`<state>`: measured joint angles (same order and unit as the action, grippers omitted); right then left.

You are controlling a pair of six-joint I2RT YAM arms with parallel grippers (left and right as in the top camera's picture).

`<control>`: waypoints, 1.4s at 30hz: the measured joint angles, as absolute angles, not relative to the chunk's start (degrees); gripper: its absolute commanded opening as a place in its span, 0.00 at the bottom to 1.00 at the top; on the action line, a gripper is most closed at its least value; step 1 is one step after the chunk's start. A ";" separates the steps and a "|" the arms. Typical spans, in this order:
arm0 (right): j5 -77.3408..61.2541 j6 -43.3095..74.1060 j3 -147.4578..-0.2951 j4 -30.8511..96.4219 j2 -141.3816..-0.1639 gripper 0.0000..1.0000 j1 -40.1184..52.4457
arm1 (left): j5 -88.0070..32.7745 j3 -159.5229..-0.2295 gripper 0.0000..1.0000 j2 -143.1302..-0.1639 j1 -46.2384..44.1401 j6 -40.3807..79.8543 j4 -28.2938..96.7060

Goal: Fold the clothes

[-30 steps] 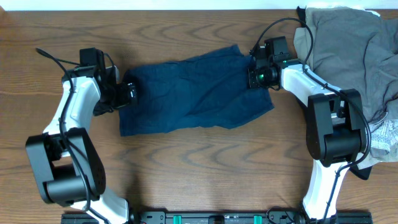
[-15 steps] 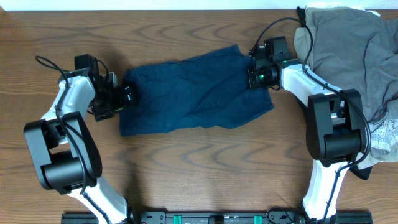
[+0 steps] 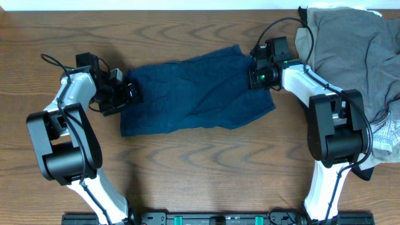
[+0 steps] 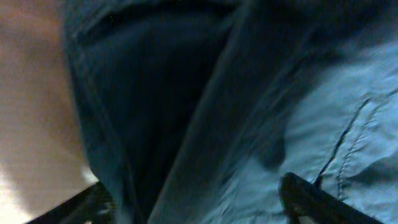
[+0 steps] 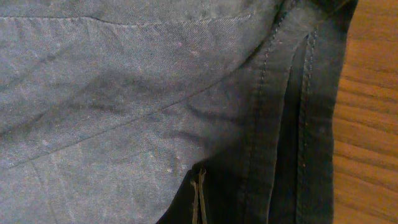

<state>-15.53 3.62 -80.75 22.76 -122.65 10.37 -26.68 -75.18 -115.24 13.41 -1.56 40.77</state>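
Note:
The dark navy blue shorts point(image 3: 197, 94) lie spread flat across the middle of the wooden table. My left gripper point(image 3: 130, 92) is at their left edge. In the left wrist view its fingers point(image 4: 199, 205) stand wide apart with the shorts' cloth point(image 4: 249, 93) between them. My right gripper point(image 3: 257, 76) is at the shorts' upper right edge. In the right wrist view its fingertips point(image 5: 199, 202) are pressed together on a fold of the shorts point(image 5: 124, 93) beside a stitched seam.
A pile of grey and beige clothes point(image 3: 356, 50) covers the table's far right, with a white-patterned piece point(image 3: 384, 134) below it. Bare wood point(image 3: 187, 169) lies in front of the shorts.
My left gripper moved lower at the shorts' left edge. The right arm and the shorts have not moved.

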 measured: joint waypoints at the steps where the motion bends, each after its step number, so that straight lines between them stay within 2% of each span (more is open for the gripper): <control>1: -15.51 3.62 -80.75 22.72 -122.65 0.01 10.37 | -27.57 -75.29 0.58 -115.70 13.43 -1.43 40.07; 6: -14.79 3.60 -80.79 22.65 -122.65 0.01 10.37 | -31.64 -75.92 0.29 -117.95 13.39 -1.72 37.43; 8: -14.55 3.60 -80.84 22.68 -122.65 0.01 10.37 | -32.97 -76.05 0.11 -118.69 13.41 -1.74 36.77; 9: -14.48 3.60 -80.84 22.70 -122.65 0.01 10.37 | -33.69 -76.05 0.06 -119.13 13.41 -1.98 36.45; 20: -17.19 3.60 -80.95 22.72 -122.65 0.01 10.35 | -35.83 -75.53 0.06 -119.04 14.98 -2.39 38.41; 32: -40.40 6.28 -80.86 16.36 -121.95 0.01 8.86 | -25.02 -73.78 0.06 -110.52 16.29 -2.42 45.78; 42: -44.31 7.40 -80.84 23.55 -121.64 0.01 5.87 | -20.71 -73.93 0.06 -109.19 16.51 -2.39 47.83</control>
